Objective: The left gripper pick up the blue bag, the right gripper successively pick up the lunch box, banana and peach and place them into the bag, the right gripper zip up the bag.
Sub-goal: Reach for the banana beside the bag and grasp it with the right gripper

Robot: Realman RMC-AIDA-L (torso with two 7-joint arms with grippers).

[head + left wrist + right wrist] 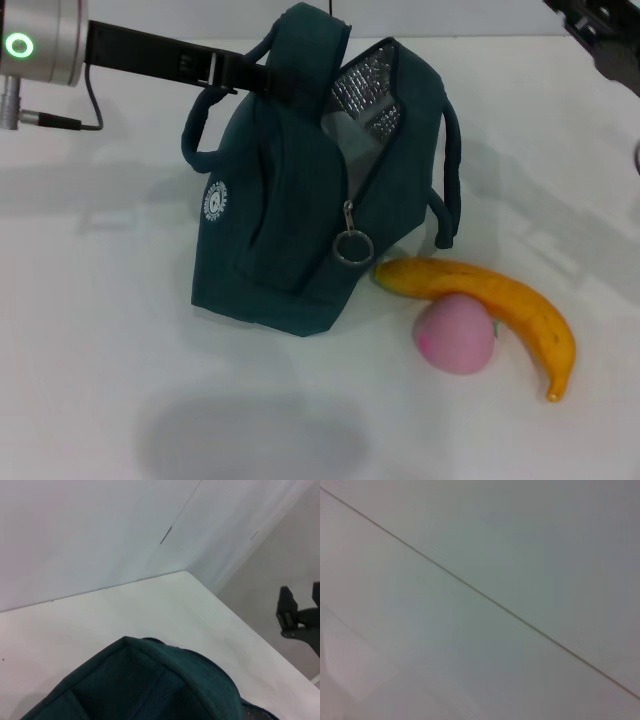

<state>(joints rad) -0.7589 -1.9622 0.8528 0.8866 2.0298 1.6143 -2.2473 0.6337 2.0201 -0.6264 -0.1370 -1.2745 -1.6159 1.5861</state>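
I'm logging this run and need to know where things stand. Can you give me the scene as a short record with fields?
bag: blue bag upright on the white table, zipper open, silver lining showing
left gripper: left gripper at the bag's top handle
right gripper: right gripper raised at the far right edge
banana: banana on the table beside the bag
peach: peach touching the banana
lunch box: not visible

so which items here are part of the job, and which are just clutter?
Job: bag, held by the left gripper at its handle; banana; peach; right gripper, raised at far right. Lunch box not visible.
Clutter: nothing but the table.
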